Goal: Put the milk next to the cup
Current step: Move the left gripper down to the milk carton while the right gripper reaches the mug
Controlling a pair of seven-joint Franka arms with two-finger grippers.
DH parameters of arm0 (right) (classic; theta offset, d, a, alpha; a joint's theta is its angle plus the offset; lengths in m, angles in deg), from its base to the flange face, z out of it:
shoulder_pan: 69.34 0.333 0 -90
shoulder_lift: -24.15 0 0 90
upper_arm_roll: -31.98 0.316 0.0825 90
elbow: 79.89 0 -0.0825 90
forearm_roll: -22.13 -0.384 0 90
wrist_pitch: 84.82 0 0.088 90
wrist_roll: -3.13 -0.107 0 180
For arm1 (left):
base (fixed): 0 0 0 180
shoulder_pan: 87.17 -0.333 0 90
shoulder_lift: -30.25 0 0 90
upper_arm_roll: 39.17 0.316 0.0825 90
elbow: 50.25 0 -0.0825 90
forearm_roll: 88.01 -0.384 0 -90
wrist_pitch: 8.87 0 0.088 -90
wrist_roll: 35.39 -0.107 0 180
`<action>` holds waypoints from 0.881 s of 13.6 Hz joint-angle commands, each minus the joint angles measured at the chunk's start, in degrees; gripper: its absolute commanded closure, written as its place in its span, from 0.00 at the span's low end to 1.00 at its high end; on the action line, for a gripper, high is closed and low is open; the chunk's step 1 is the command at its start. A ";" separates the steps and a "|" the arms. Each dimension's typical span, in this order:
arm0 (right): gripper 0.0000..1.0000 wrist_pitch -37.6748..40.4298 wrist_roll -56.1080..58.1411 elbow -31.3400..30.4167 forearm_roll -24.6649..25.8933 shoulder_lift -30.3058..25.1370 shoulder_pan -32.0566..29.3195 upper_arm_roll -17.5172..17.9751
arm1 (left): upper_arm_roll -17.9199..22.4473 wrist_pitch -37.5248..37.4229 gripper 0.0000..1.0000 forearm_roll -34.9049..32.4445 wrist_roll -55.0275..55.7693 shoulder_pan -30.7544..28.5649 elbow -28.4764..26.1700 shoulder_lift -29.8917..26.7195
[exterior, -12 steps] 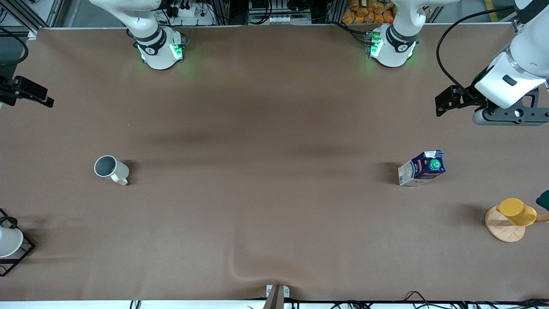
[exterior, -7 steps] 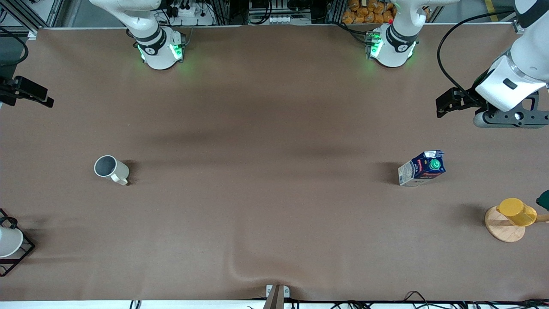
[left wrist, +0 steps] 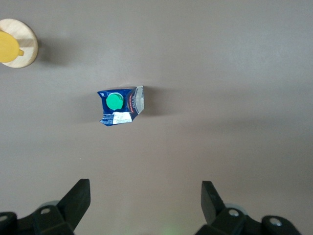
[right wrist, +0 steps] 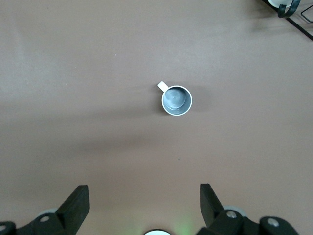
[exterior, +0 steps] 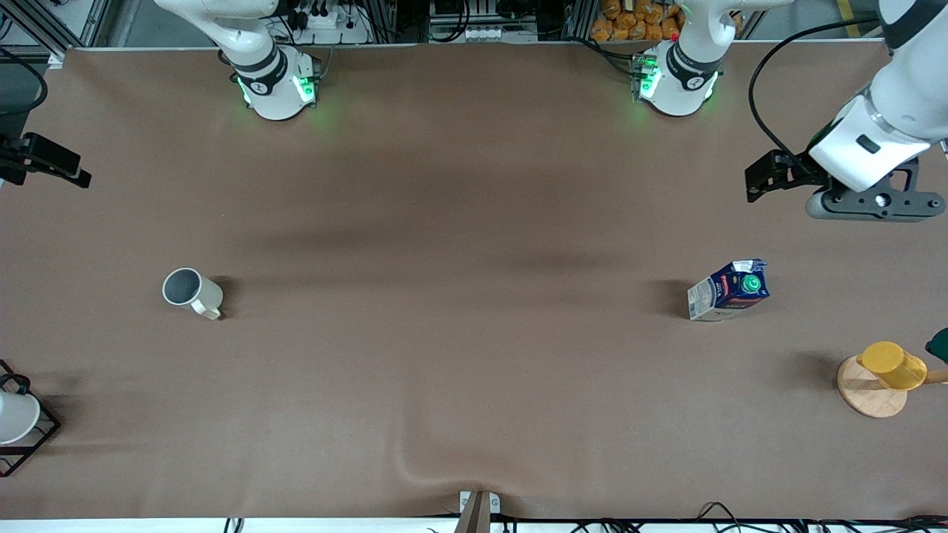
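The milk (exterior: pixel 729 290), a small dark blue carton with a green round cap, stands on the table toward the left arm's end. It also shows in the left wrist view (left wrist: pixel 120 105), cap up. The cup (exterior: pixel 191 290), a cream-white mug with a grey inside, stands toward the right arm's end, far from the milk, and shows in the right wrist view (right wrist: pixel 176 100). My left gripper (exterior: pixel 866 206) hangs open and empty over bare table at the left arm's end (left wrist: pixel 145 188). My right gripper (exterior: pixel 44 159) hangs open and empty at the right arm's end (right wrist: pixel 144 191).
A yellow cup on a round wooden base (exterior: pixel 885 374) stands nearer the front camera than the milk, at the left arm's end. A plain white cup in a black wire rack (exterior: pixel 15 418) stands at the right arm's end. The brown table cover (exterior: pixel 474 333) has a wrinkle at the front edge.
My left gripper has shifted a little toward the table's middle. The milk, the cup and the right gripper have not visibly moved.
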 commanded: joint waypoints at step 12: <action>0.00 -0.75 -0.89 -1.80 0.33 0.85 -2.03 0.54 | 0.03 11.58 0.00 -0.81 1.68 -8.69 -3.04 13.99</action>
